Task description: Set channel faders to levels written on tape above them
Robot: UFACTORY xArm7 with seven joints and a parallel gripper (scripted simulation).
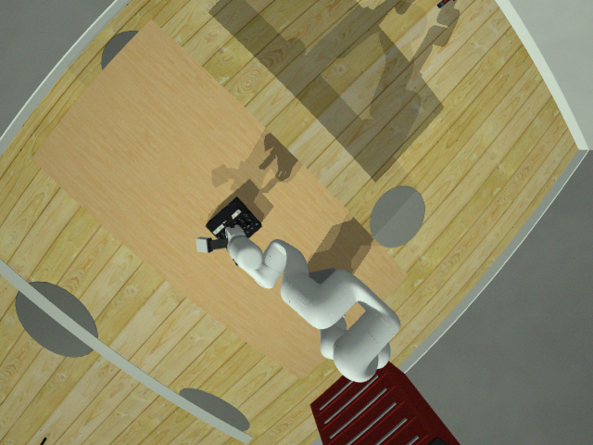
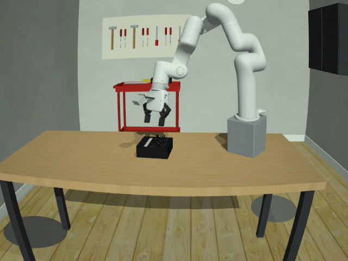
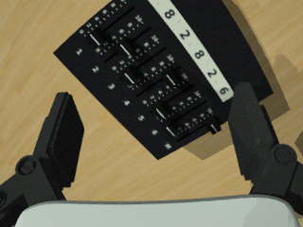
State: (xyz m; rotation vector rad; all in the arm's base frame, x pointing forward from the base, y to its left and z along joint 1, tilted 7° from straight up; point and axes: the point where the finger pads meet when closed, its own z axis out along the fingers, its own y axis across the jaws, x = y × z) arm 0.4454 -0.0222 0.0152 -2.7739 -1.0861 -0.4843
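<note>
The black lighting desk (image 1: 237,201) (image 2: 153,153) (image 3: 237,52) stands on the table. Its white tape (image 2: 148,142) (image 3: 205,64) reads 8, 2, 8, 2, 6 for channels 2 to 6; channel 1's figure is out of the wrist view. The caps of channel 1 (image 3: 97,39), channel 3 (image 3: 131,78), channel 5 (image 3: 161,113) and channel 6 (image 3: 171,130) are toward the low ends. The channel 2 cap (image 3: 127,48) is near mid-track, the channel 4 cap (image 3: 171,79) high, the master cap (image 3: 214,127) toward the high end. Exact levels are unclear. My gripper (image 2: 154,123) (image 3: 153,105) is open and empty above the desk.
The wooden table (image 1: 119,120) (image 2: 224,168) bears the desk and the arm's grey base block (image 2: 240,137). A red tool cart (image 1: 378,412) (image 2: 148,87) stands behind the table. Shadows of the arm fall beside the desk.
</note>
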